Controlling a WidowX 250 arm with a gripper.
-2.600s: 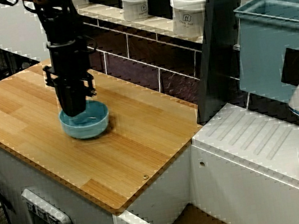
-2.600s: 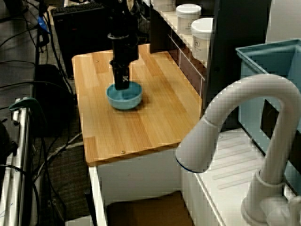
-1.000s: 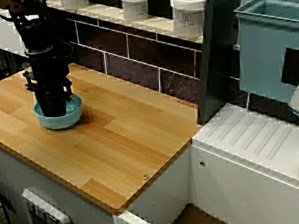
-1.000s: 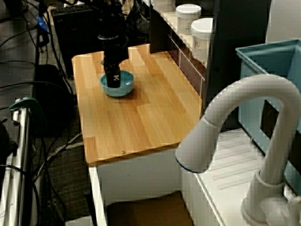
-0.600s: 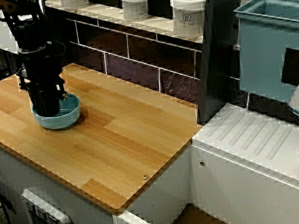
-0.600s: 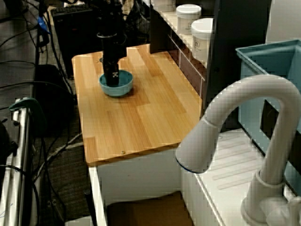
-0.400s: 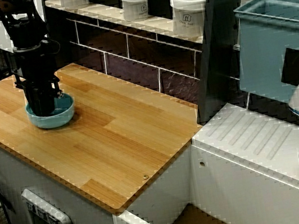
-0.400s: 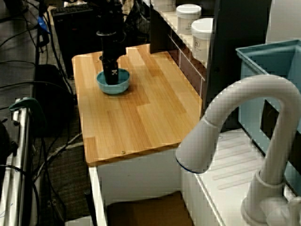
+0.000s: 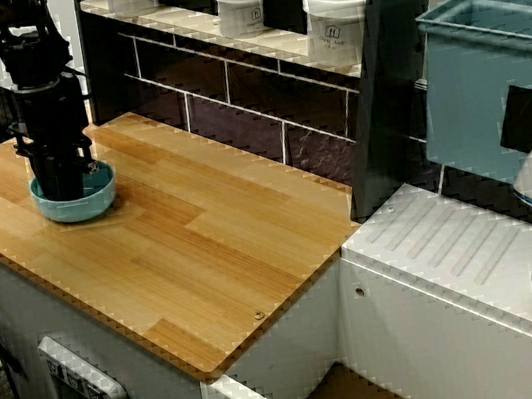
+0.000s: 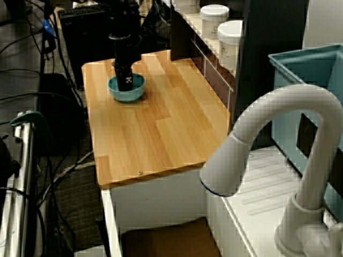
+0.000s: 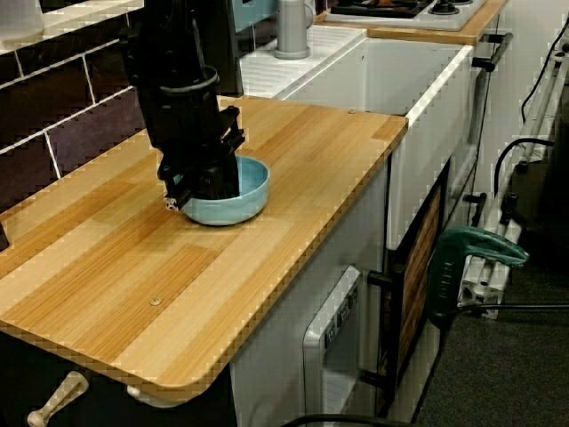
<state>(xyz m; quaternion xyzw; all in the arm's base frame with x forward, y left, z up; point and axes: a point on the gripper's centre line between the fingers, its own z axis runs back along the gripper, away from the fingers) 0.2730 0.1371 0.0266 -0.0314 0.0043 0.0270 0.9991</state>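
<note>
While the black claw is closed inside it, the round light-blue bowl is sitting directly beneath.

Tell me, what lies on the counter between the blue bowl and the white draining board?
Nothing: the counter is bare between the blue bowl and the draining board, seen in the view facing the shelf.
</note>
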